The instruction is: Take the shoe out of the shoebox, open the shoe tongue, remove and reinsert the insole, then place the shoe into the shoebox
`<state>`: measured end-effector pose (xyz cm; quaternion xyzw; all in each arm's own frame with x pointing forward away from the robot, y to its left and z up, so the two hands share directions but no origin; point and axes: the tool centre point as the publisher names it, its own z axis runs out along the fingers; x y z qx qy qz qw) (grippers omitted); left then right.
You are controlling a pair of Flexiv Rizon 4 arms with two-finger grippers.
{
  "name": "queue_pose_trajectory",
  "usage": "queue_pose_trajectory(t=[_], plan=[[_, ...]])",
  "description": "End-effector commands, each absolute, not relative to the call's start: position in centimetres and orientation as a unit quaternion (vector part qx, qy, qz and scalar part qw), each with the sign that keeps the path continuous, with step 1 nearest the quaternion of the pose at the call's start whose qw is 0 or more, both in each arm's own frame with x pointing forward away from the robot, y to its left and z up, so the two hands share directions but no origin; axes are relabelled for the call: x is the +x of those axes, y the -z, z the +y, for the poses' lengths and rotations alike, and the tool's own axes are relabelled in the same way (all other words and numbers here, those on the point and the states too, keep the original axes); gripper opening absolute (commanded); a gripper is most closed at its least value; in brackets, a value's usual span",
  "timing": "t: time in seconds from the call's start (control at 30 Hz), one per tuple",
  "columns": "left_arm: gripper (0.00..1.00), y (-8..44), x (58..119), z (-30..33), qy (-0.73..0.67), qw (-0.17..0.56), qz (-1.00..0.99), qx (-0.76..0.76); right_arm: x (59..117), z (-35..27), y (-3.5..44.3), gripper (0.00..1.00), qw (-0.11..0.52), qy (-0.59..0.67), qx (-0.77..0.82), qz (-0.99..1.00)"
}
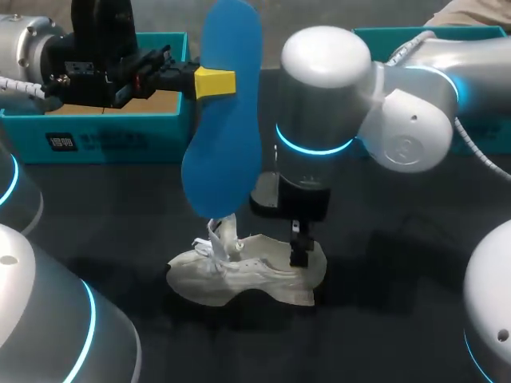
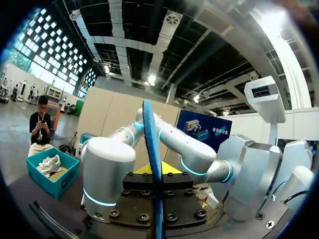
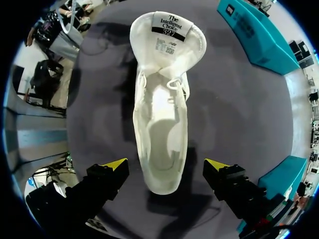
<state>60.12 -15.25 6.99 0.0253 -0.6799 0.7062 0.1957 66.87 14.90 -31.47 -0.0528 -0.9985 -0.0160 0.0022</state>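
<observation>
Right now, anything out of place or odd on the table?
Only the blue insole: it's out of the shoe, held upright in the air by the left gripper. The shoe sits on the table outside the shoebox, tongue folded open, between the open fingers of the right gripper. Nothing spilled or damaged.

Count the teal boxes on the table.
2. One teal box sits far left on the table, behind the left gripper holding the blue insole. The second teal box is far right, largely hidden behind the right arm, which could hide more.
</observation>
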Motion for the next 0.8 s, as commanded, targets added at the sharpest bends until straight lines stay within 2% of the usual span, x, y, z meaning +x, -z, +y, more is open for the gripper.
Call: queue_pose_trajectory(t=[0.03, 0.8], plan=[[0.0, -7.0, 60.1, -15.3, -0.705, 0.196, -0.681, 0.025, 67.6, 15.5, 31.2, 1.0, -0.002, 0.011, -0.046, -0.999], [0.0, -7.0, 60.1, -15.3, -0.705, 0.196, -0.681, 0.025, 70.6, 18.3, 35.0, 1.0, -0.017, 0.017, -0.03, -0.999]])
